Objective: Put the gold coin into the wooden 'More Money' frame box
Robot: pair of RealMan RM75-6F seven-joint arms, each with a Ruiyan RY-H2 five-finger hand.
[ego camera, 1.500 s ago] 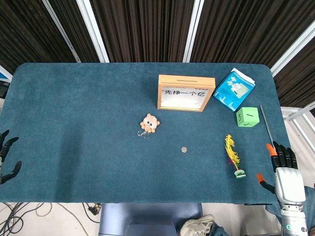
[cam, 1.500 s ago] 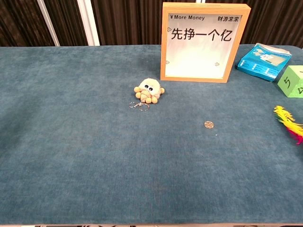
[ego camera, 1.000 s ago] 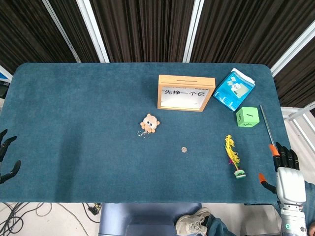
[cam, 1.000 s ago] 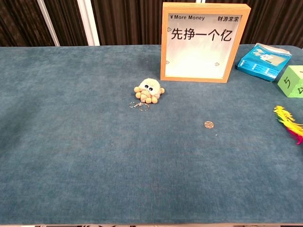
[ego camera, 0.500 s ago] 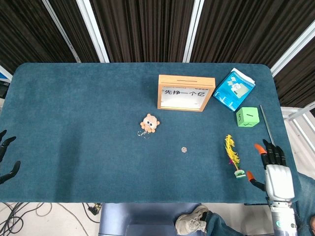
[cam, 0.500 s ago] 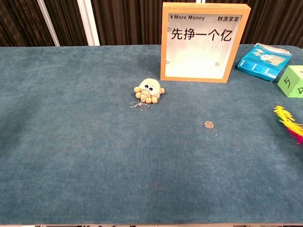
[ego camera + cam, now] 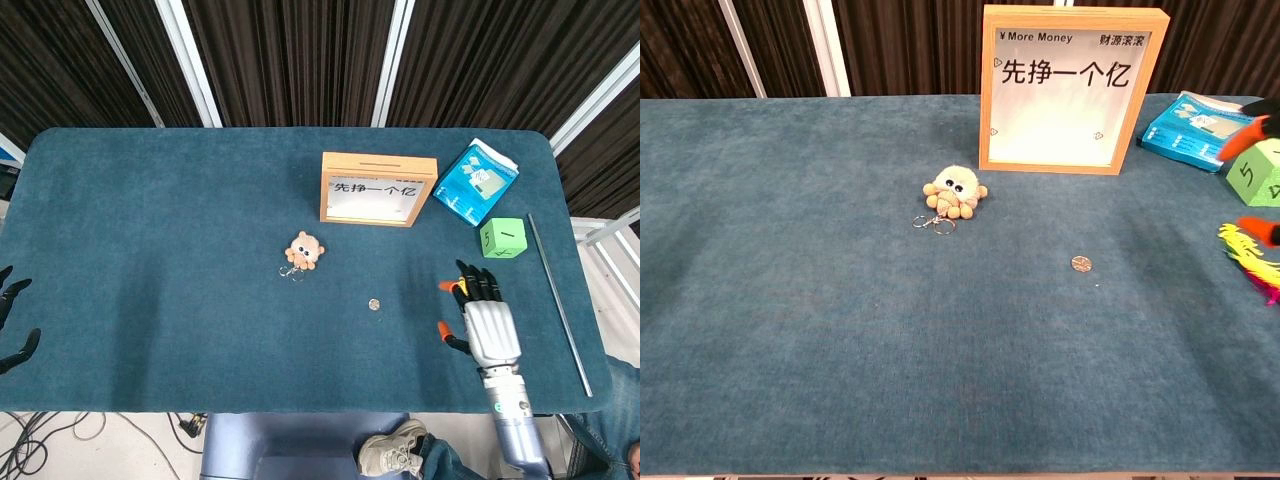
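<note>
Left hand [image 7: 14, 318]: at the far-left near edge of the counter [image 7: 150, 220], only dark fingertips in view, spread, nothing between them; idle.

Plush keyring [image 7: 303, 250]: mid-counter, left of the coin, clear of any likely path.

Frame box [image 7: 377, 188]: upright at the far centre, slot in its top edge; the front reads "More Money".

Coin [image 7: 374, 304]: lies flat on the cloth, nearer than the frame box and well apart from it, untouched.

Right hand [image 7: 480, 320]: over the counter right of the coin, palm down, forearm running back to the near edge. Fingers [image 7: 470, 283] are spread and point far, the orange-tipped thumb points left toward the coin; they hold nothing. The chest view catches only orange tips at its right edge.

Blue packet [image 7: 475, 180] and green die [image 7: 503, 238]: far right.

Risks: a thin coin flat on napped cloth probably gives the fingers little edge, so a pinch may slide it or miss. A tilted coin could jam at the narrow slot.
</note>
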